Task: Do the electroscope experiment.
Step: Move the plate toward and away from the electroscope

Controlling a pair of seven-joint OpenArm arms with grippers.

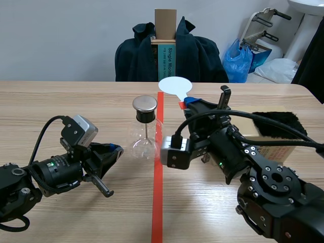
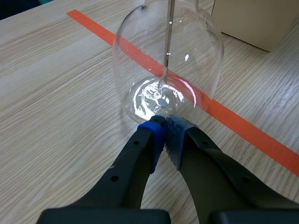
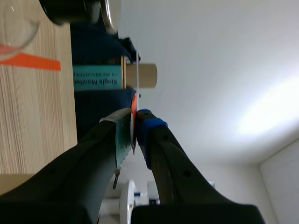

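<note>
The electroscope (image 1: 144,134) is a clear glass flask with a metal cap (image 1: 145,104) and a thin rod inside, standing just left of the red tape line. My left gripper (image 1: 117,150) lies low on the table to its left, shut on nothing. In the left wrist view its tips (image 2: 163,122) meet right at the foot of the flask (image 2: 166,60). My right gripper (image 1: 188,103) is shut on the red handle of a white round paddle (image 1: 175,86), held up behind and right of the flask. The right wrist view shows the paddle (image 3: 136,79) edge-on between the gripper's (image 3: 135,120) fingers.
A cardboard box (image 1: 276,144) with a black fur cloth (image 1: 277,124) on it stands at the right behind my right arm. A chair with a dark jacket (image 1: 169,55) and a box leaning on it stand beyond the far table edge.
</note>
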